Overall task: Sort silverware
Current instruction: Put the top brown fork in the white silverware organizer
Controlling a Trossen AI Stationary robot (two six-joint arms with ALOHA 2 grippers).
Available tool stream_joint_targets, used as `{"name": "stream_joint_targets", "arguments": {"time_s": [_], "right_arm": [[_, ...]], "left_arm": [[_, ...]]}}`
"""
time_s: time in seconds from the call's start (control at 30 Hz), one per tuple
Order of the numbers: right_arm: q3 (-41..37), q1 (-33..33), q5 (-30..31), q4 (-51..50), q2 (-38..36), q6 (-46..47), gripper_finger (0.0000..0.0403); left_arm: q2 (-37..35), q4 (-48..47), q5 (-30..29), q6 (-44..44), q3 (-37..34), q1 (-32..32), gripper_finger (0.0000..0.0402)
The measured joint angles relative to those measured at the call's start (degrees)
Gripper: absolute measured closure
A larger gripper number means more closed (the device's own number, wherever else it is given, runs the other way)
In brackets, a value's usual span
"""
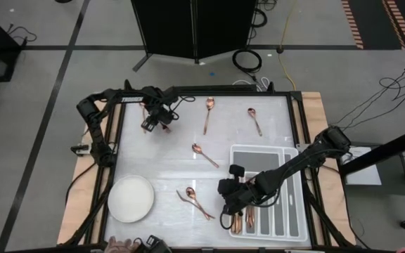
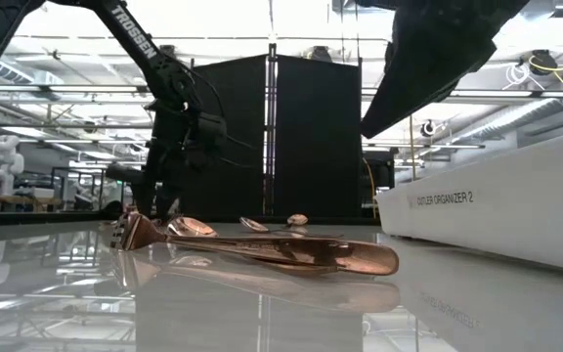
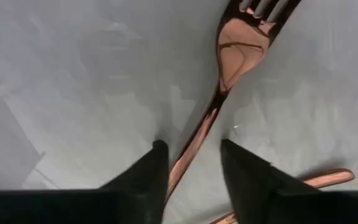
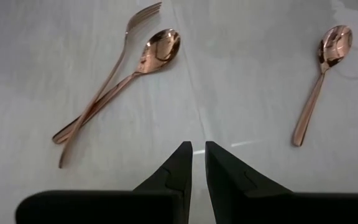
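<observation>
The left tool hung low over the far left part of the white worktop, its two dark fingers parted and standing on either side of the handle of a copper fork. In the left wrist view the handle ran up between the fingers without either pad clearly touching it, and the tines lay ahead of the fingertips. The end of a second copper handle lay just beside the tool on the worktop.

The right tool hovered at the near left corner of the grey divided tray, its fingers pressed almost together with only a thin gap between them and nothing pinched. Ahead of it lay a crossed fork and spoon, touching each other, and well off to one side a single spoon.

From above, more silverware lay spread beyond the right tool: a spoon mid-worktop, another piece and a spoon toward the far edge. Copper pieces showed just beside the right tool, at the tray's left compartment. A white round bowl sat well apart from both tools at the near left.
</observation>
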Motion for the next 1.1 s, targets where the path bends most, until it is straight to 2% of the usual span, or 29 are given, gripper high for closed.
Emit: {"name": "stream_joint_targets", "arguments": {"time_s": [0.2,0.3,0.4,0.57,0.67,0.8,0.9,1.0,1.1], "right_arm": [[0.0,-0.8,0.0,0.0,0.0,-1.1,0.0365],[0.0,-0.8,0.0,0.0,0.0,-1.1,0.0365],[0.0,-0.8,0.0,0.0,0.0,-1.1,0.0365],[0.0,-0.8,-0.1,0.0,0.0,-2.1,0.0365],[0.0,-0.8,-0.1,0.0,0.0,-2.2,0.0365],[0.0,-1.2,-0.1,0.0,0.0,-2.1,0.0365],[0.0,-1.6,0.4,0.0,-0.3,-1.6,0.0365],[0.0,-2.0,2.2,-0.3,-0.9,-1.0,0.0365],[0.0,-2.1,4.4,-0.1,-1.8,-1.1,0.0365]], "left_arm": [[0.1,-0.1,-0.1,0.0,0.3,0.1,0.0358],[0.1,-0.2,-0.2,-0.8,0.4,-0.2,0.0391],[0.1,-0.8,-0.9,-3.2,0.6,-0.8,0.0394],[0.1,-7.9,-1.1,-6.6,3.8,-2.1,0.0397],[-1.7,-8.3,1.5,-10.4,6.3,-2.9,0.0400],[-5.3,-8.4,8.8,-16.3,9.7,-3.7,0.0401],[-8.6,-6.5,17.3,-22.9,10.6,-4.1,0.0401],[-11.5,-5.1,30.9,-26.1,10.5,-4.1,0.0401],[-13.8,-2.2,49.4,-27.8,9.7,-4.1,0.0401]]}}
